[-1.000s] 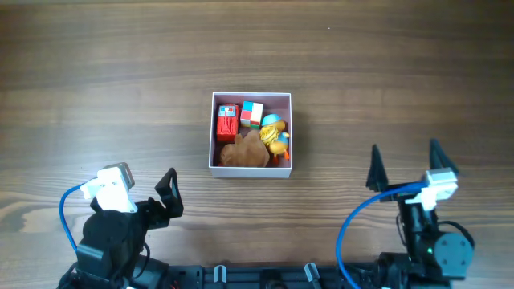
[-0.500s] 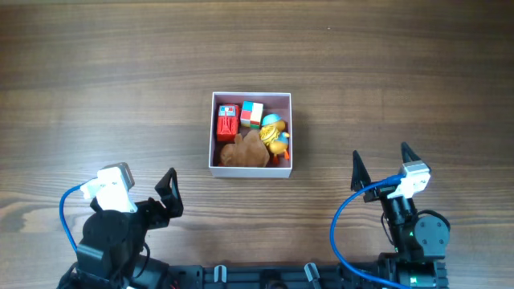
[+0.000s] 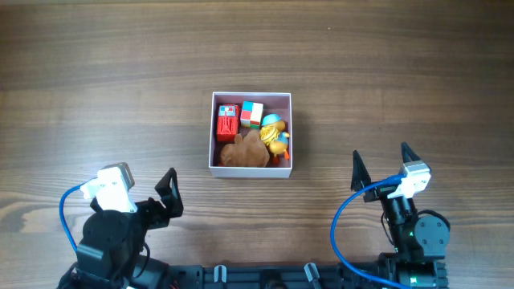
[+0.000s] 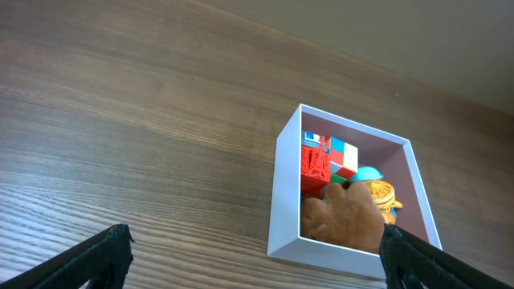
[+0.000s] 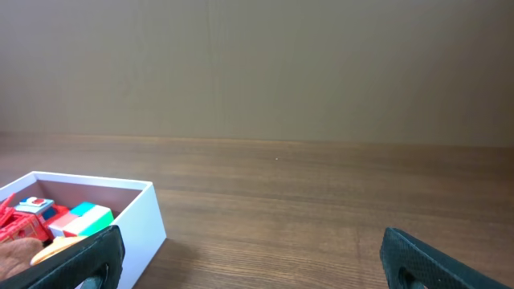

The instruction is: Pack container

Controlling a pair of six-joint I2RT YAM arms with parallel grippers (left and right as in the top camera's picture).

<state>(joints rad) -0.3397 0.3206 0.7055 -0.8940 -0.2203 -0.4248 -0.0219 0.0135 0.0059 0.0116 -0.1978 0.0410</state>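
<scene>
The container (image 3: 214, 132), a shallow white-walled box with a pink inside, sits mid-table. It holds a red toy (image 3: 226, 125), a multicoloured cube (image 3: 252, 113), a brown plush (image 3: 246, 152) and a yellow-and-blue duck (image 3: 277, 134). It also shows in the left wrist view (image 4: 287, 201) and the right wrist view (image 5: 136, 226). My left gripper (image 4: 255, 258) is open and empty, near the table's front left, apart from the box. My right gripper (image 3: 382, 172) is open and empty at the front right, also apart from it; it also shows in the right wrist view (image 5: 253, 257).
The wooden table (image 3: 385, 72) stretches bare around the box on all sides. Blue cables loop by both arm bases at the front edge.
Over the last second the right gripper drew in to the left and down toward its base, then stopped. The left arm and the box contents have not moved.
</scene>
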